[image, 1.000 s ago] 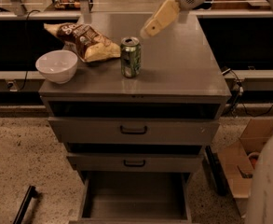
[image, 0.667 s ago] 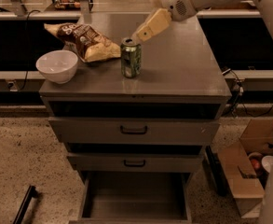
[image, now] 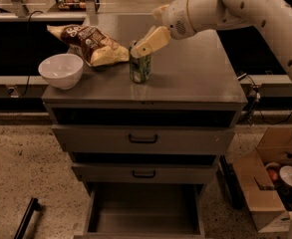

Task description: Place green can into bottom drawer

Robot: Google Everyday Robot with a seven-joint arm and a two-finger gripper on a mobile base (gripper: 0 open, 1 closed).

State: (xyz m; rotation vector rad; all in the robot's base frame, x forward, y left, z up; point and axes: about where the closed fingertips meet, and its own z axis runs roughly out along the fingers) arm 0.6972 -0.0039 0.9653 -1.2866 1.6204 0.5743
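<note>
**A:** Left to right along the bench (image: 200, 81), what is there?

**B:** A white bowl (image: 61, 69) sits near the front left corner. A chip bag (image: 88, 44) lies behind it toward the left edge. The green can (image: 140, 67) stands upright a little left of centre, nearer the front edge than the back. The bag's near end is just beside it.

**A:** And the gripper?

**B:** The gripper (image: 139, 48) is at the can's top rim, on an arm reaching in from over the back right corner. Whether the jaws are open or closed on the can cannot be told from this angle.

**A:** Where must the can go?

**B:** Into the bottom drawer (image: 144, 210), which is pulled out below the front edge. The two handled drawers above it are only slightly open.

**A:** What could go wrong?

**B:** The likeliest trouble is a grasp high on the rim. With the can held there, or off-centre, it may tip toward the chip bag or slip out on the lift.

**A:** And on the way down?

**B:** The can has to pass over the front edge and down past the two upper drawers. Too tight a path could knock it against them. A release from too high could leave it toppled and rolling on the drawer's flat floor.
</note>
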